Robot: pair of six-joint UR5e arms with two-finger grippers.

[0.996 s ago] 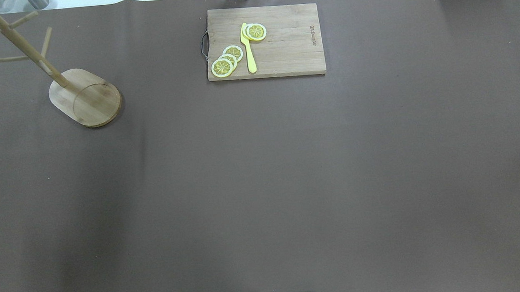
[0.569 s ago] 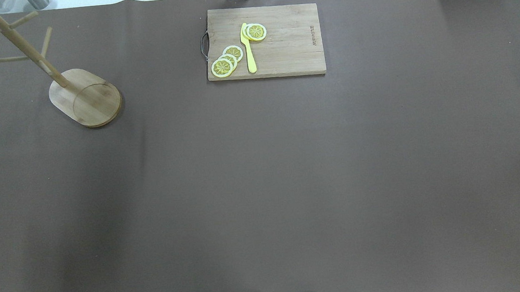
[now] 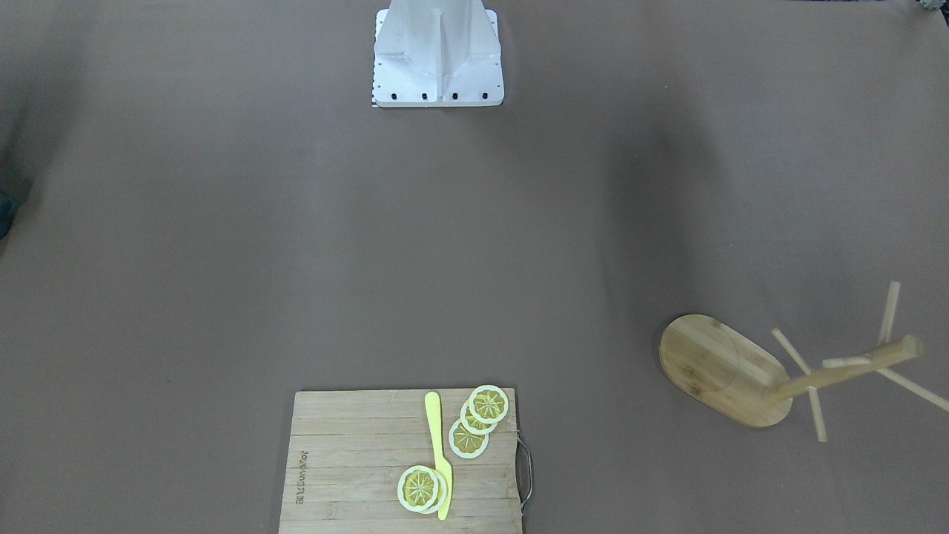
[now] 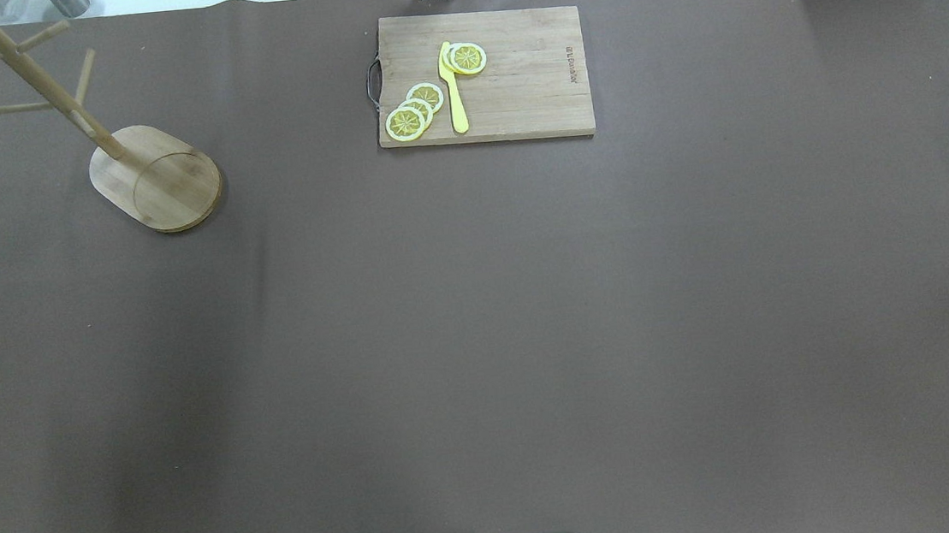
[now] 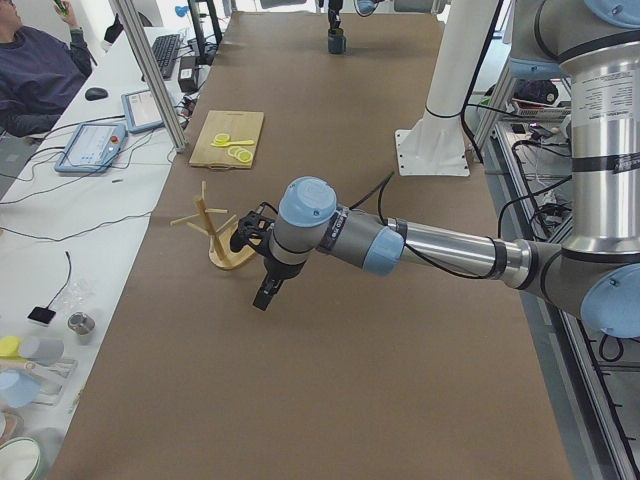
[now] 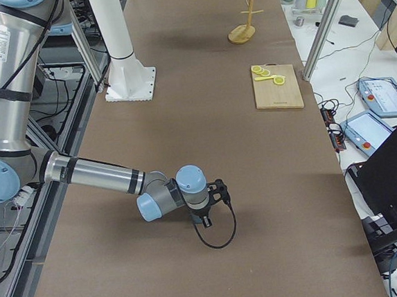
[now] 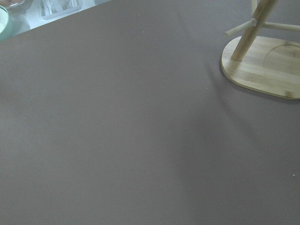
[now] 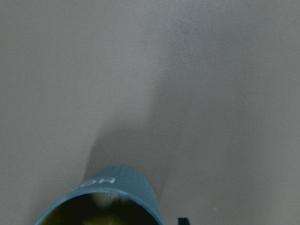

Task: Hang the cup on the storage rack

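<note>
The storage rack [image 4: 158, 178], a bamboo mug tree, stands at the far left of the table; it also shows in the front view [image 3: 723, 371] and the left wrist view [image 7: 262, 70]. The cup [image 8: 112, 187], slate-blue with pale lettering, shows only as a rim at the bottom of the right wrist view. It stands far down the table in the left side view [image 5: 337, 42], under my right gripper [image 6: 206, 217]. I cannot tell whether that gripper is shut on it. My left gripper [image 5: 264, 297] hangs above the table near the rack; I cannot tell whether it is open.
A wooden cutting board [image 4: 482, 75] with lemon slices and a yellow knife [image 4: 452, 88] lies at the table's far middle. The robot's white base [image 3: 437, 55] is at the near middle. A person [image 5: 35, 70] sits beyond the table's far side.
</note>
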